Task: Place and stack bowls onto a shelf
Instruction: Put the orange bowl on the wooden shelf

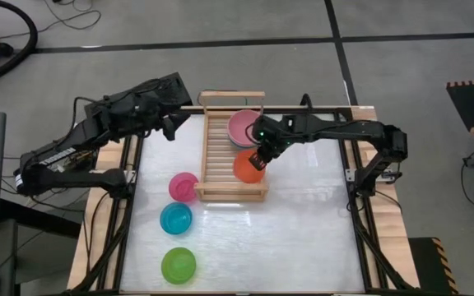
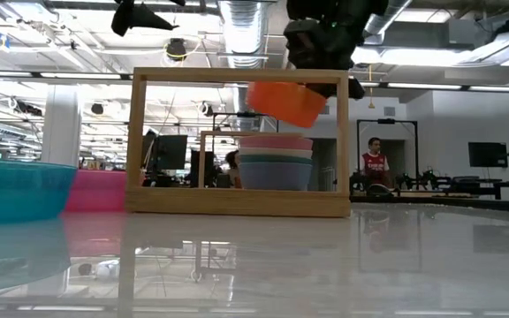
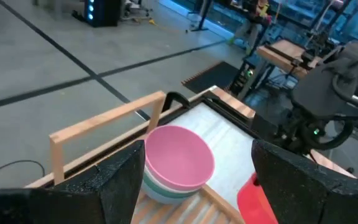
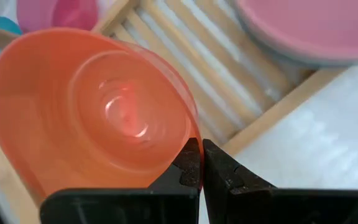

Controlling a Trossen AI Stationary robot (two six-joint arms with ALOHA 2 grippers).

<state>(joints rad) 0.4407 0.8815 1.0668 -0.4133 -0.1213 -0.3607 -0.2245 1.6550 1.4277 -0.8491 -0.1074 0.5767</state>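
Note:
The wooden slatted shelf [image 1: 230, 152] stands at the table's far middle. A stack of larger bowls, pink on top [image 1: 243, 127] [image 3: 178, 155], sits on its far end. My right gripper [image 1: 258, 159] is shut on the orange-red bowl [image 1: 247, 167] [image 4: 98, 112] [image 2: 285, 102], which hangs tilted above the shelf's near right part. Magenta [image 1: 183, 187], cyan [image 1: 176, 219] and lime green [image 1: 178, 265] bowls rest on the table, left of and nearer than the shelf. My left gripper [image 3: 191, 168] is open, raised beyond the shelf's far left corner. My right gripper pinches the orange-red bowl's rim [image 4: 190, 142] between its two fingers, one inside the bowl and one outside. The fingers come from above and from the table's right. The bowl is lifted clear of the shelf and tilted, its opening facing up toward the wrist.
The shelf's tall end frames [image 2: 237, 79] rise at both ends, and side rails [image 1: 266, 156] run along it. The three small bowls line up toward the near edge on the left. White tabletop [image 1: 303, 238] lies free on the right and near side.

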